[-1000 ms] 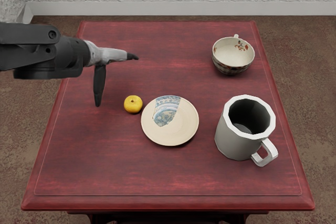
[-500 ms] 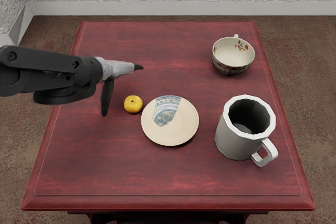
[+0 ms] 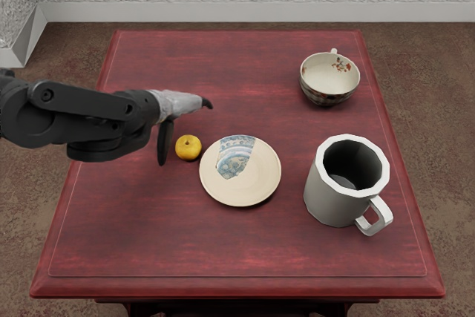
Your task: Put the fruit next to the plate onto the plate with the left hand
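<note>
A small orange fruit (image 3: 188, 147) lies on the red table just left of a cream plate (image 3: 252, 182) with a blue pattern. My left hand (image 3: 182, 125) comes in from the left and hovers over the fruit's upper left. Its fingers are spread, the thumb (image 3: 164, 142) hanging down beside the fruit and the other fingers (image 3: 194, 102) stretched out above it. It holds nothing. The right arm is out of sight.
A large grey mug (image 3: 344, 180) stands right of the plate. A patterned teacup (image 3: 329, 77) sits at the back right. The table edge (image 3: 237, 284) runs along the front, with brown floor around it.
My left arm has moved right and toward the front, bringing the open hand from well left of the fruit to right beside it. The fruit and the dishes have stayed put.
</note>
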You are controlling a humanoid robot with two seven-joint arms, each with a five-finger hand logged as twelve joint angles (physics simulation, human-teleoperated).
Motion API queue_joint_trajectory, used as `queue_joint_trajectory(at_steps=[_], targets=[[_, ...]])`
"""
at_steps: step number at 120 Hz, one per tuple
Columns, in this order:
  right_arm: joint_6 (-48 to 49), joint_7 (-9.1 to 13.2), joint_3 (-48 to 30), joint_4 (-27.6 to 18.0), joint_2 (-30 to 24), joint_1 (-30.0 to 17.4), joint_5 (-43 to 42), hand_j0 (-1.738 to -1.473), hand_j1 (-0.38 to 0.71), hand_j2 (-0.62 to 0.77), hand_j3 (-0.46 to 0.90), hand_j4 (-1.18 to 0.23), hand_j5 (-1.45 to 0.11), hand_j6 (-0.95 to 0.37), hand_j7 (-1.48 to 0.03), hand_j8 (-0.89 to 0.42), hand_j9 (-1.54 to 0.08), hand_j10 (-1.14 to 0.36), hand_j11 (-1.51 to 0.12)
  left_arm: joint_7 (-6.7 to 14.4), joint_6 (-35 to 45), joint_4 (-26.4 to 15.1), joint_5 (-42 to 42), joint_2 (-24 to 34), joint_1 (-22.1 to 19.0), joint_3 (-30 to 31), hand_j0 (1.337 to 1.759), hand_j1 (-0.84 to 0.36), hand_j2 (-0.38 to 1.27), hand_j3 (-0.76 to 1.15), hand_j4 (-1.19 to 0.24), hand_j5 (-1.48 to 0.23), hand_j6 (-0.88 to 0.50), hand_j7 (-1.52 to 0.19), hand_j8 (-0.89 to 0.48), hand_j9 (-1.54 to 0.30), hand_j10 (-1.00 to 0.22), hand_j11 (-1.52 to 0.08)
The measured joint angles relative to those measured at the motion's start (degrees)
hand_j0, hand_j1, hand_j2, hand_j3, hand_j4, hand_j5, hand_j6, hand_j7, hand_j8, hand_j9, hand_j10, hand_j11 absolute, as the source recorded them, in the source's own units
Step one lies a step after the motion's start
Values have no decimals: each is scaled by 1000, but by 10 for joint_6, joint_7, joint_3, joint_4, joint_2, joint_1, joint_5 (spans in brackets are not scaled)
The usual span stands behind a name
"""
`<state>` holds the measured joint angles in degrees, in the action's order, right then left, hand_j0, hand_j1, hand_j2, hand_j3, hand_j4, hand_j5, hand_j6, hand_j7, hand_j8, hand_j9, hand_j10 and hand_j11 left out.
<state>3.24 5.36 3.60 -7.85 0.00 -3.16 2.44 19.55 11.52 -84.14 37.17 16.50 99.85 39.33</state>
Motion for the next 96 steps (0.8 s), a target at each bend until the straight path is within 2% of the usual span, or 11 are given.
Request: queue_joint_trajectory(at_steps=[38, 67, 96], targets=[[0, 0, 0, 0, 0, 0, 0, -1658, -320, -5, 0, -24, -31, -24, -31, -24, -31, -24, -31, -7, 6, 0, 4, -7, -8, 6, 1658, 102, 42, 0, -207, -269, -208, -269, -208, -269, -207, -269], [0, 0, 0, 0, 0, 0, 0, -1658, -320, -5, 0, -24, -31, -24, -31, -24, -31, -24, -31, -25, 22, 4, 7, -16, -18, 11, 1658, 76, 46, 0, -229, -297, -229, -297, -229, -296, -229, -296], [0, 0, 0, 0, 0, 0, 0, -1658, -320, -5, 0, -24, -31, -24, -31, -24, -31, -24, -31, -30, 44, 14, 7, -21, -26, 18, 1658, 68, 48, 0, -235, -305, -236, -305, -236, -305, -235, -305]])
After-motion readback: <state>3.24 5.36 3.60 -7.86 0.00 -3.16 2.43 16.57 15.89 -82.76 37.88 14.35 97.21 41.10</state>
